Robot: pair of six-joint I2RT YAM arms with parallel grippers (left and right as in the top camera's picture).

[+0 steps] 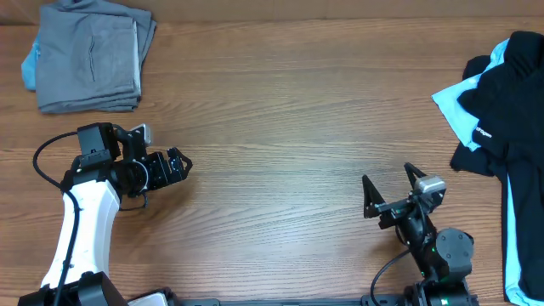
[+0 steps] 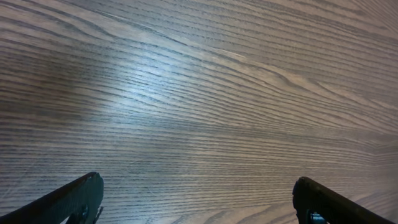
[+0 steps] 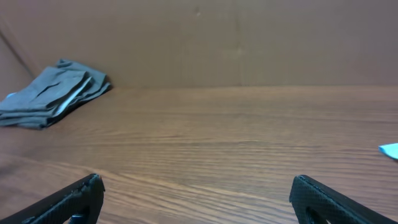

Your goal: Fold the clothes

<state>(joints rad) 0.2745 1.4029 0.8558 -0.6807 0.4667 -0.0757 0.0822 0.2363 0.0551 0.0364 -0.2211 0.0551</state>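
Folded grey shorts (image 1: pixel 89 55) lie in a stack at the table's far left corner; they also show in the right wrist view (image 3: pixel 53 93). A heap of black and light-blue clothes (image 1: pixel 506 110) lies at the right edge; a light-blue tip shows in the right wrist view (image 3: pixel 390 150). My left gripper (image 1: pixel 176 164) is open and empty over bare wood at the left (image 2: pixel 198 193). My right gripper (image 1: pixel 391 187) is open and empty right of the table's middle.
A light-blue piece (image 1: pixel 29 64) peeks from under the grey stack. The wooden table (image 1: pixel 289 127) runs between the two piles. A black cable (image 1: pixel 47 157) loops beside the left arm.
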